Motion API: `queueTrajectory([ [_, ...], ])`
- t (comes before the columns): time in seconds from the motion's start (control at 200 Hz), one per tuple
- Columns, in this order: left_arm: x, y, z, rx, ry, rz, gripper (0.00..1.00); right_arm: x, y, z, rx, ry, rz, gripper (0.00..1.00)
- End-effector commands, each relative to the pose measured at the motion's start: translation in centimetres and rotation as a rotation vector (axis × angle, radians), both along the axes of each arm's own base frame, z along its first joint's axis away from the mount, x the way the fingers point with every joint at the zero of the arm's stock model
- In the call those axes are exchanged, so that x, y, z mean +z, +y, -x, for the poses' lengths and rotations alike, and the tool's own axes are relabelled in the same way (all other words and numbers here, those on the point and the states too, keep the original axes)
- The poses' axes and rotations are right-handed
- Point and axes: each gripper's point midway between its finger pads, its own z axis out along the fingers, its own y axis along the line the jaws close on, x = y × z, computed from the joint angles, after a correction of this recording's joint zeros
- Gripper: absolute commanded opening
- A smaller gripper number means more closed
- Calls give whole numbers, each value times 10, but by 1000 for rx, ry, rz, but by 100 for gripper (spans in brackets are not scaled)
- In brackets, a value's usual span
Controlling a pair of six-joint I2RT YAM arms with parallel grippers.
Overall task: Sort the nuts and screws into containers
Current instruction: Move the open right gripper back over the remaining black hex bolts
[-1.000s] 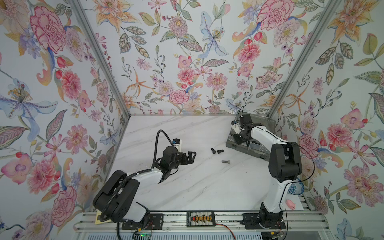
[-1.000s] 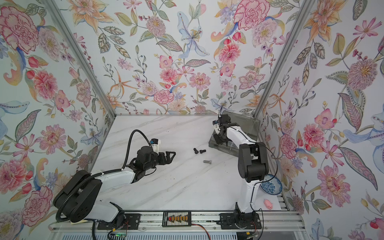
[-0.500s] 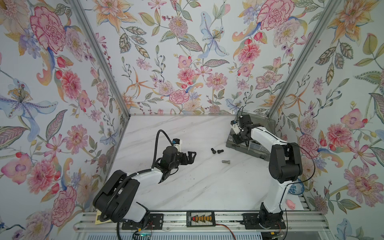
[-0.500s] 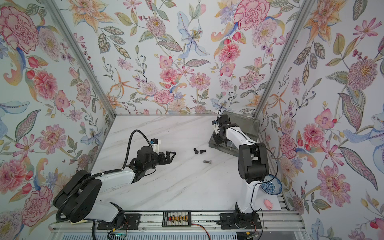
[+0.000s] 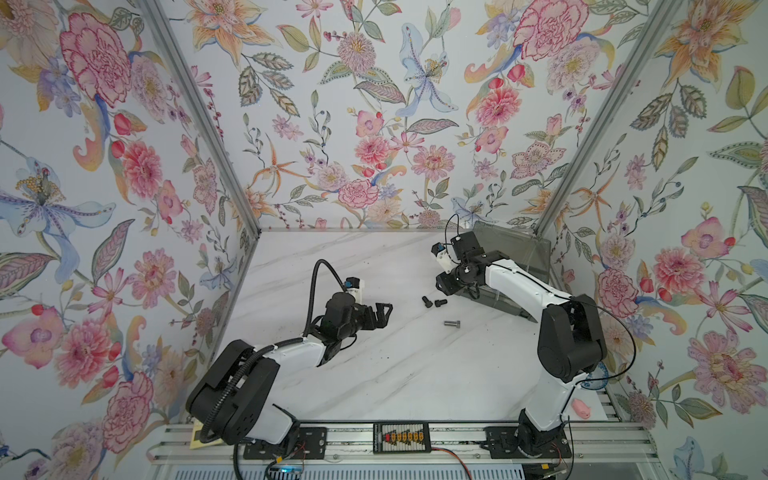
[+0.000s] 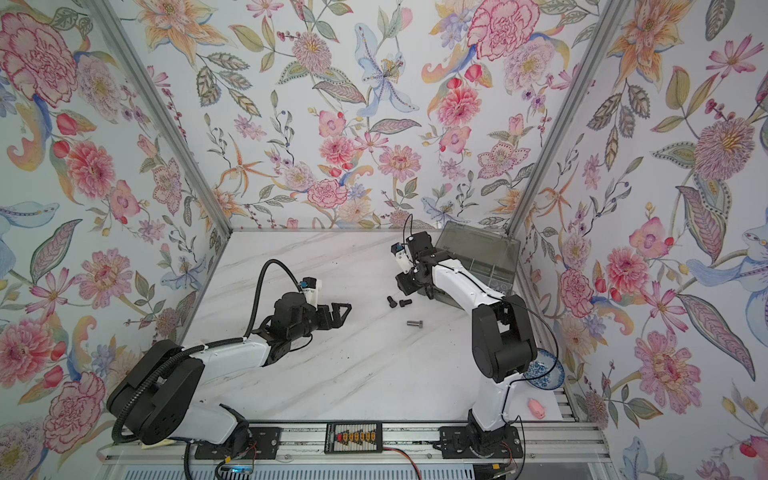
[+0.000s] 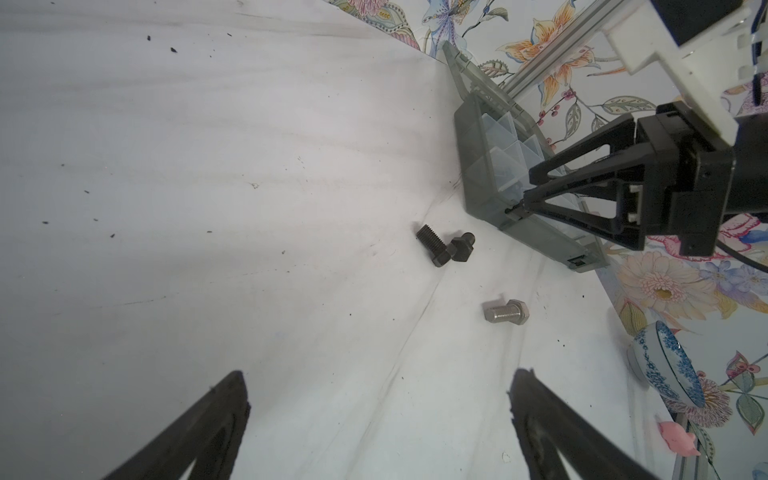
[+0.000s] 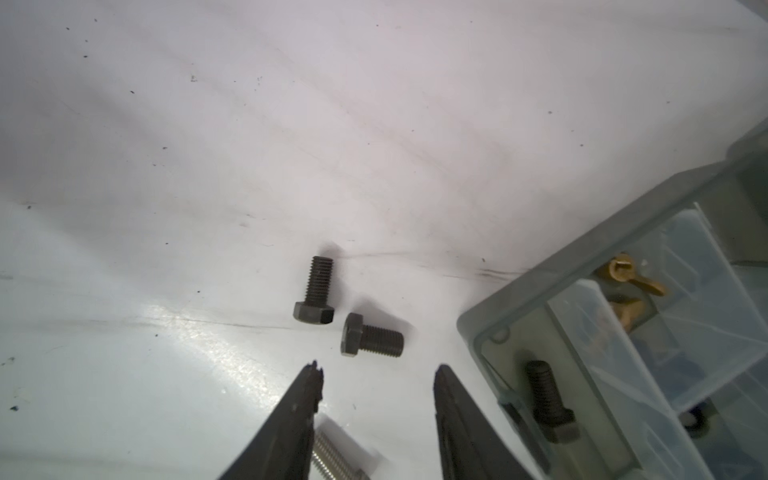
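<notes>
Nearest the rail, the left hand (image 5: 380, 316) rests low over the marble-patterned surface (image 5: 374, 374), its jaws spread wide with nothing between them.

Farther out, toward three o'clock from it, three screws lie loose. The silver hex-head bolt (image 5: 452, 324) is nearest, bright and threaded, lying on its side. Beyond it, at about eleven o'clock from that bolt, two black bolts (image 5: 434, 302) lie with their matte hex heads almost touching and their ribbed shafts pointing apart.

Past these, the right hand (image 8: 378, 386) hangs just beside the near corner of the organiser box (image 6: 490, 257), jaws partly apart and gripping nothing.

The box is smoky, translucent plastic with clear dividers and its lid tipped back. In the right wrist view one black bolt (image 8: 548, 401) lies in the corner compartment, brass-coloured pieces (image 8: 627, 282) sit in a compartment beyond, and a dark ring that may be a nut shows at the picture's edge.

I judge the sorting well along: no nuts show on the surface, and three bolts are left to carry over.
</notes>
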Motion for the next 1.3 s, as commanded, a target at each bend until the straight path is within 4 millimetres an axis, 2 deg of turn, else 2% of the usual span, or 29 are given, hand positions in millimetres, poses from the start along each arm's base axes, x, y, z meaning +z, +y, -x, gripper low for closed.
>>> queueTrajectory([
  [0.0,4,2,-6,11,-20,11,99,-21,13,9,-19,85,-39,49],
  [0.245,2,3,-5,13,-15,7,99,-47,29,11,-189,143,-25,53],
  [0.385,2,2,-5,12,-14,8,99,-59,37,14,-214,156,-8,54],
  [0.711,-1,3,-6,16,-7,2,99,-80,28,15,-281,181,34,53],
  [1.061,-2,2,-7,15,-4,1,99,-93,30,17,-285,204,32,52],
  [1.291,-2,3,-7,16,-4,0,99,-103,29,18,-295,223,39,46],
])
